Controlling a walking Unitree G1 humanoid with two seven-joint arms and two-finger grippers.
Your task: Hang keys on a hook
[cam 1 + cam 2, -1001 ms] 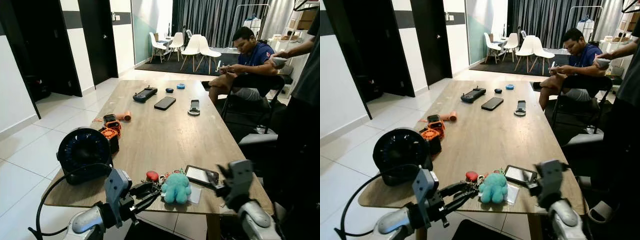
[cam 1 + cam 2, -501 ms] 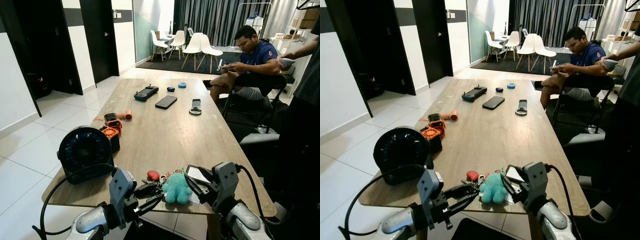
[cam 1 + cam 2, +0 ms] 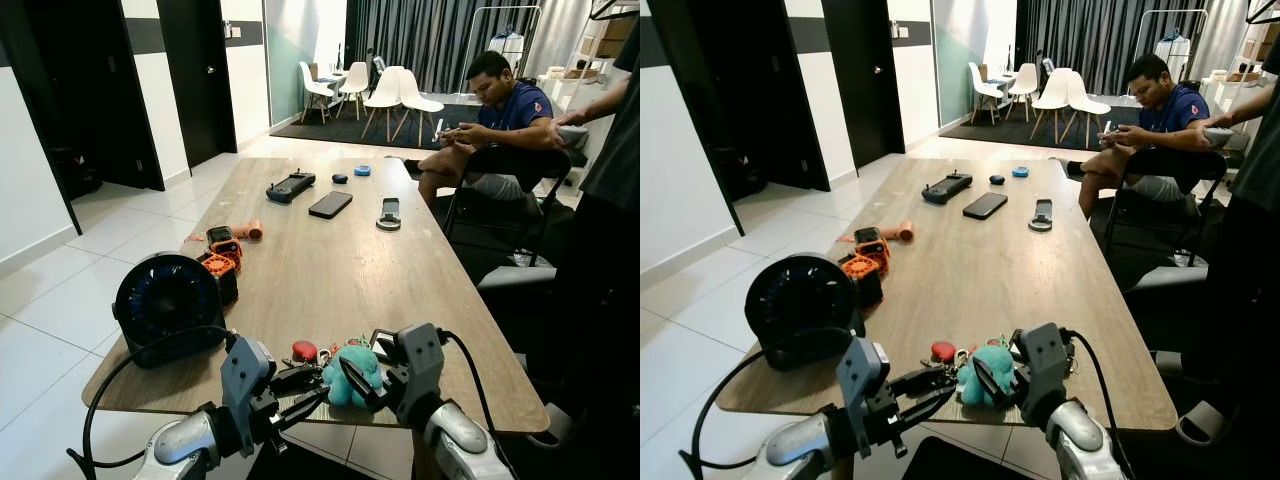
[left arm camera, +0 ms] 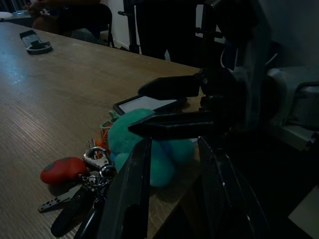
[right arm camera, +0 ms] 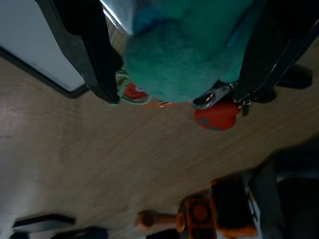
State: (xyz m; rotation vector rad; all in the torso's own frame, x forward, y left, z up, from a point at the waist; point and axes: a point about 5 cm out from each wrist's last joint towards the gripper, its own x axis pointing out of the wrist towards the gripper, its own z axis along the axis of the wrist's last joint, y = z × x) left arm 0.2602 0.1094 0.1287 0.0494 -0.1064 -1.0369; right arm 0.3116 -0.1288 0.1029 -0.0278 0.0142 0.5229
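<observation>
Straddling the teal plush (image 3: 352, 372) of the keys (image 4: 79, 191) at the table (image 3: 330, 270) edge, the parted, empty right gripper (image 3: 362, 377) may squeeze only soft plush and drop them, while the parted left gripper (image 3: 300, 392) waits just beside.

Keys (image 3: 318, 358) at table (image 3: 330, 270) near edge, fan (image 3: 167, 303) to their left, phone (image 3: 330, 205) far behind

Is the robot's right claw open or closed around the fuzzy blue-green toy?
Open. The right gripper has one black finger on each side of the teal plush toy, with the toy between them on the table.
</observation>
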